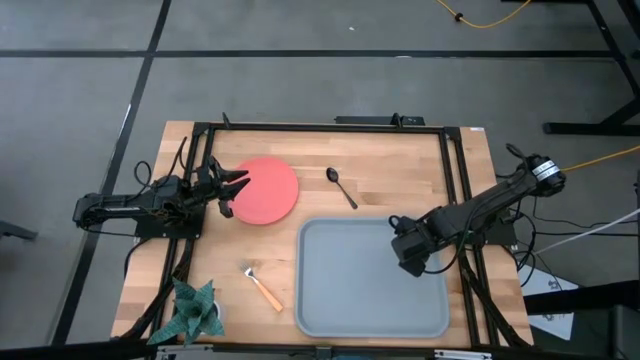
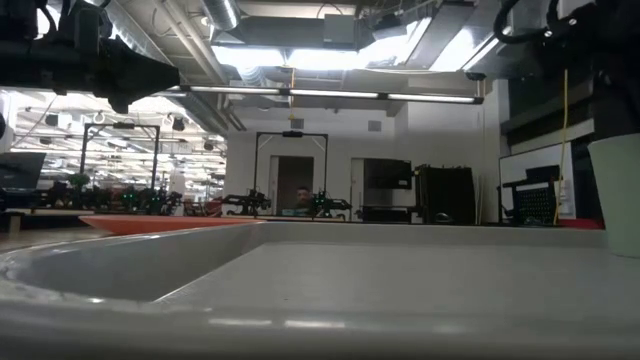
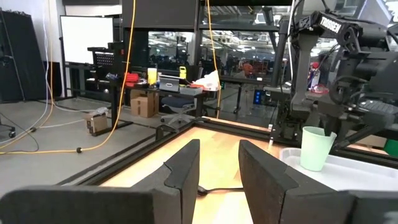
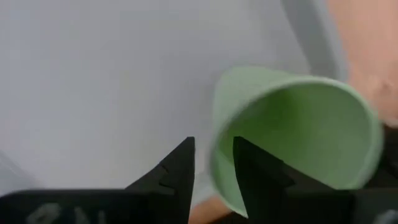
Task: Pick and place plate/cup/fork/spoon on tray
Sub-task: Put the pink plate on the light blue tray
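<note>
Over the tray, right claw open around the cup rim; left claw slightly open.

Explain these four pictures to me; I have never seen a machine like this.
It is a robot with two dark arms at a wooden table. One picture looks down from above, one looks level across the tabletop, and one comes from each arm's wrist. On the table lie a red plate, a dark spoon, an orange-handled fork and a grey-blue tray. The left gripper sits at the plate's edge, jaws open, holding nothing. The right gripper is over the tray, jaws open around the rim of the green cup, which appears to stand on the tray.
</note>
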